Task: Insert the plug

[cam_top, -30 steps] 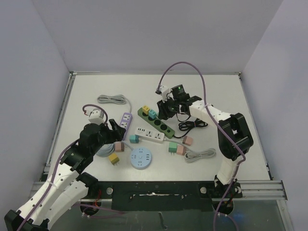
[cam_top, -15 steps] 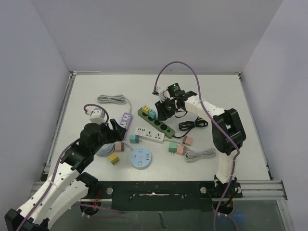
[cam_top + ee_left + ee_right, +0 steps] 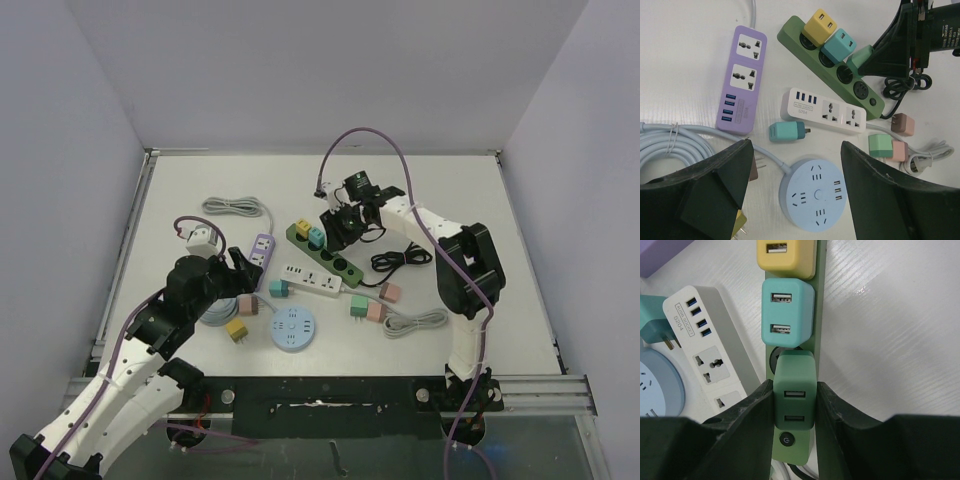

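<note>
My right gripper is shut on a green USB plug. It holds the plug over the dark green power strip, just past the teal plug and the yellow plug that sit in it. A socket ring shows partly at the plug's upper edge, and the strip's power button is just below it. Its prongs are hidden. In the top view the right gripper is over the strip. My left gripper is open and empty above the near end of the purple strip.
A purple strip, a white strip and the blue round socket lie left of centre. Loose plugs lie about: teal, yellow, pink. There are also a grey cable, a black cable and a white cable.
My right gripper has shifted a little left along the green strip with the green plug in it, its wrist turning. The left arm has not moved.
</note>
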`<state>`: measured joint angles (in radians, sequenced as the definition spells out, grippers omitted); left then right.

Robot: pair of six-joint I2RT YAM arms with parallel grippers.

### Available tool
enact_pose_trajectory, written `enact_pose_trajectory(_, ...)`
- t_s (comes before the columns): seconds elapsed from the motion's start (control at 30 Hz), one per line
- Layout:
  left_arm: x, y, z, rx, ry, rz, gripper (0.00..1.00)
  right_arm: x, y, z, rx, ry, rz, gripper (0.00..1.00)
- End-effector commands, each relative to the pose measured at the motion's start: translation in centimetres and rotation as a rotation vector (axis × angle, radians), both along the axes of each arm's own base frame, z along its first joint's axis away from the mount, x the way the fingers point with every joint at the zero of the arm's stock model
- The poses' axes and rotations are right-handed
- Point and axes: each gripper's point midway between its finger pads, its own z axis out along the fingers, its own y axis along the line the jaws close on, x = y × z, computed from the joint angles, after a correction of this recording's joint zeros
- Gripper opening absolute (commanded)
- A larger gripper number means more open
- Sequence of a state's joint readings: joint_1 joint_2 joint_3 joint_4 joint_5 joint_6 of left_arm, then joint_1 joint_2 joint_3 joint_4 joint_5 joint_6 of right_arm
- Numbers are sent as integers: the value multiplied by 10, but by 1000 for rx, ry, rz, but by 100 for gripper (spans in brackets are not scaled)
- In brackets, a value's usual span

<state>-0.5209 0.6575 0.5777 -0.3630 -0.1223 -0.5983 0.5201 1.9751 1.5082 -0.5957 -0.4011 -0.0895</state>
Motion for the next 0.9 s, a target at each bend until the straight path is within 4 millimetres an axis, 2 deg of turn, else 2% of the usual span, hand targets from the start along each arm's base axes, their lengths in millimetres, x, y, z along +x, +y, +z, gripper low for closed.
enact_pose_trajectory(0.0, 4, -4, 20, -39, -62, -11, 70, 7, -11, -20, -117, -30, -29, 0)
enact_pose_trajectory(0.2, 4, -4, 21, -45, -67, -10, 70, 10, -18, -31, -206, -91, -55, 0)
enact_pose_trajectory(0.43, 3, -4, 20, -47, -65, -10, 70, 15, -39, -53, -398, -188, -108, 0)
enact_pose_trajectory(0.67, 3, -4, 21, -49, -66, -11, 70, 1, -36, -78, -398, -134, -101, 0)
enact_pose_trajectory(0.87, 3, -4, 21, -50, -66, -10, 70, -18, -36, -110, -406, -30, -111, 0)
